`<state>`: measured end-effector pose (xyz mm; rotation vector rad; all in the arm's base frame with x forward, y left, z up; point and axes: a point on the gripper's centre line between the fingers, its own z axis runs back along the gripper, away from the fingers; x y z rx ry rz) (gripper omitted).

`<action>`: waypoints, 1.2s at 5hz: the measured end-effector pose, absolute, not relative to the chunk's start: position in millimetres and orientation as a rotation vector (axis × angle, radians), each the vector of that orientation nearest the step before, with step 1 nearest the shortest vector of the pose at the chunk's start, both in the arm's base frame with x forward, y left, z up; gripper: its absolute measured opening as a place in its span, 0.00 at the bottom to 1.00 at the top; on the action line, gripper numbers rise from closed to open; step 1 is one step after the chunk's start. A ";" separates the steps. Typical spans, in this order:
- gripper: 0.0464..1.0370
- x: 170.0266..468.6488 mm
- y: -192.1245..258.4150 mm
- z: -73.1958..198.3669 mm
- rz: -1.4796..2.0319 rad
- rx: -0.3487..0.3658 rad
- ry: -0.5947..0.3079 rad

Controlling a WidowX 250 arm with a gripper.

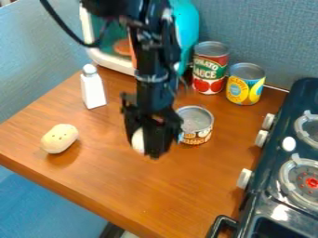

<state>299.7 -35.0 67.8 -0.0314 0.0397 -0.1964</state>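
Note:
The black gripper [144, 142] hangs over the middle of the wooden counter, just left of a small closed can [196, 124]. A smooth white object [138, 141] sits between its fingers, touching both and partly covered by the nearer one. Whether the object touches the counter, I cannot tell. To the left, a pale yellow, potato-like toy with small dark dots [59, 138] lies near the counter's edge. A white bottle with a rounded cap [93, 88] stands upright behind it.
A red tomato sauce can [210, 68] and a yellow-labelled can [245, 84] stand at the back right. Behind the arm is a white and teal toy oven [188, 28]. A dark stove with white knobs [270, 186] borders the counter on the right.

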 end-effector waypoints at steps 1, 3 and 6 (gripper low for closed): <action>0.68 317.7 -20.1 69.5 -0.106 0.025 0.055; 0.68 350.6 8.0 67.3 0.043 0.048 0.049; 0.68 366.2 37.9 20.7 0.127 0.059 0.192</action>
